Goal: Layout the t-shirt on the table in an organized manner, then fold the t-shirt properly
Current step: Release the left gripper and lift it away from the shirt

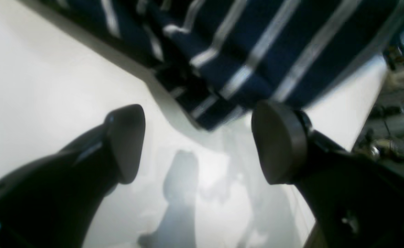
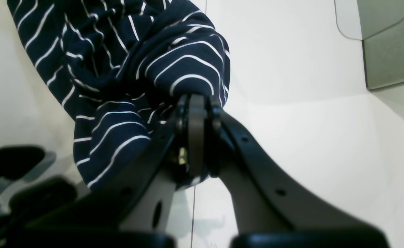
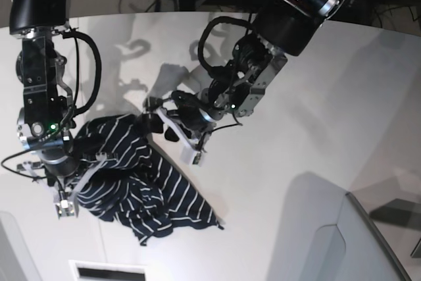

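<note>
Pinching a bunched fold of the dark navy, white-striped fabric t-shirt (image 2: 126, 79), my right gripper (image 2: 196, 103) is clamped tight near the smooth white table's (image 3: 296, 129) near-left edge; my left gripper (image 1: 198, 141) gapes empty beside it.

One dark navy soft-fabric t-shirt with thin white stripes (image 3: 141, 189), one large smooth white table (image 3: 296, 143), and two black robot arms (image 3: 263, 64).

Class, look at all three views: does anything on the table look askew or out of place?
Yes. The t-shirt is bunched in a crumpled heap on the table, not flat. The right end effector is shut on a fold of it; the left end effector is open, holding nothing.
</note>
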You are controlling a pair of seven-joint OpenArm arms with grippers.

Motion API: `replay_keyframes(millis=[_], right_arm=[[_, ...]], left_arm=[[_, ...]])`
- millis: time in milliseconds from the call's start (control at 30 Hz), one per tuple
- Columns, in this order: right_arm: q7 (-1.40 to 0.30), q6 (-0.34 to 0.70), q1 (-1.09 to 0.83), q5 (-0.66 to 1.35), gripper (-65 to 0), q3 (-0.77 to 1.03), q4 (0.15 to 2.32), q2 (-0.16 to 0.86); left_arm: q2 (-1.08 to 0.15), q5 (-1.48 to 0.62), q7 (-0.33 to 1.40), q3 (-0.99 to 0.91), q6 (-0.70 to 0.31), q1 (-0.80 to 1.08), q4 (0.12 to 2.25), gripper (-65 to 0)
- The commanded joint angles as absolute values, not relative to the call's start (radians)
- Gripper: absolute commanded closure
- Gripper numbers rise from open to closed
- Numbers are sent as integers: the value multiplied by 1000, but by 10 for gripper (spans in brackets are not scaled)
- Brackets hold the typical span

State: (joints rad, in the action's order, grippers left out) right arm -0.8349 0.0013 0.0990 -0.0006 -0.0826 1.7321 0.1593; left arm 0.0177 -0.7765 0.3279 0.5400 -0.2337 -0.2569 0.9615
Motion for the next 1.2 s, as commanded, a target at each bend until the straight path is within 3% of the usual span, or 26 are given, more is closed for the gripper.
replay_keyframes(millis=[0,200,267,333,433,467,700,900,1033,1167], right_arm=[[-806,-1,119,-4,0,-79,1750,165],[-806,-1,119,-4,0,-79,1750,165],[-806,-1,117,-4,0,-79,1750,165],[-806,-1,117,-4,0,-79,1750,165],[-806,-1,117,-4,0,-79,1750,165],[-806,-1,117,-4,0,-79,1750,165],[-805,-1,110,-4,0,-71,1756,165],[-803,-1,62,-4,0,-76,1751,165],[-803,-1,31,-1,0,-73,1751,165],[-803,-1,-2,-1,0,-71,1756,165]], left_arm=[[45,-789,306,539,-251,-294,966,-485],[77,-789,275,549,-251,-358,898,-481],[91,-789,266,549,-257,-380,872,-428],[104,-789,265,550,-294,-401,831,-298],[110,-789,265,549,-383,-426,766,-38],[110,-789,265,547,-397,-426,756,0],[22,-788,266,547,-400,-369,783,0],[-68,-788,265,549,-262,-346,921,0],[-64,-759,265,550,-214,-406,935,0],[21,-598,263,539,-206,-476,848,0]])
